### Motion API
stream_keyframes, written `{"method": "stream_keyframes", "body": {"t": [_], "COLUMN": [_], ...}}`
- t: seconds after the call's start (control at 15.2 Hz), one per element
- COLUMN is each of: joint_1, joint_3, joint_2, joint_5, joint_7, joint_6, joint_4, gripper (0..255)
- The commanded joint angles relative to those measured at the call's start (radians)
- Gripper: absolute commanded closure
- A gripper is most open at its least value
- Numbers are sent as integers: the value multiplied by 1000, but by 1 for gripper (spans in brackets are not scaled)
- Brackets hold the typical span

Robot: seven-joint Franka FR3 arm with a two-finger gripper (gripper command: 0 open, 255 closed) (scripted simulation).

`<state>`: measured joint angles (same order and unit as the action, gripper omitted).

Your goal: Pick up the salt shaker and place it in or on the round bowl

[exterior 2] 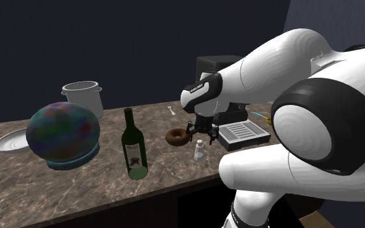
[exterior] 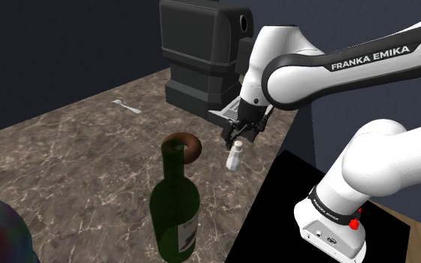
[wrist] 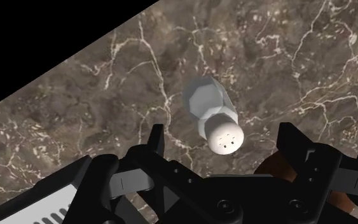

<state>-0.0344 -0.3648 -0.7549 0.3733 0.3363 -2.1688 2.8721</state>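
Shaker point(wrist: 214, 118) stands upright just beneath the spread jaws.

Marble counter point(exterior: 74, 157) w/ shaker point(exterior: 235, 156), bottle point(exterior: 174, 205), donut point(exterior: 193, 149), bowl point(exterior 2: 64, 136)

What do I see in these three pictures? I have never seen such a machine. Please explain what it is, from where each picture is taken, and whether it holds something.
It is a white robot arm on a black stand, drawn by a simulator. One picture looks down from beside the stand. One is taken from close beside the arm. The third comes from a camera on the hand and looks along its two black fingers.

The fingers hang just above a small white shaker, which stands on the marble counter. They are apart, one on each side of it, and hold nothing.

Also on the counter are a green bottle, a brown doughnut, a black coffee machine, a grey pot and a many-coloured round thing, perhaps the bowl.
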Motion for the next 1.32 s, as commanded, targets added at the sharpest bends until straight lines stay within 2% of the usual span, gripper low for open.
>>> {"method": "stream_keyframes", "body": {"t": [0.0, 0.53, 0.59, 1.25], "joint_1": [-3, -4, -4, -3], "joint_3": [-10, -13, -13, -9], "joint_2": [21, 27, 27, 17], "joint_5": [10, 12, 12, 8], "joint_7": [0, 0, 0, 1], "joint_6": [-36, -47, -47, -28], "joint_4": [14, 18, 18, 10], "gripper": [0, 0, 255, 255]}}
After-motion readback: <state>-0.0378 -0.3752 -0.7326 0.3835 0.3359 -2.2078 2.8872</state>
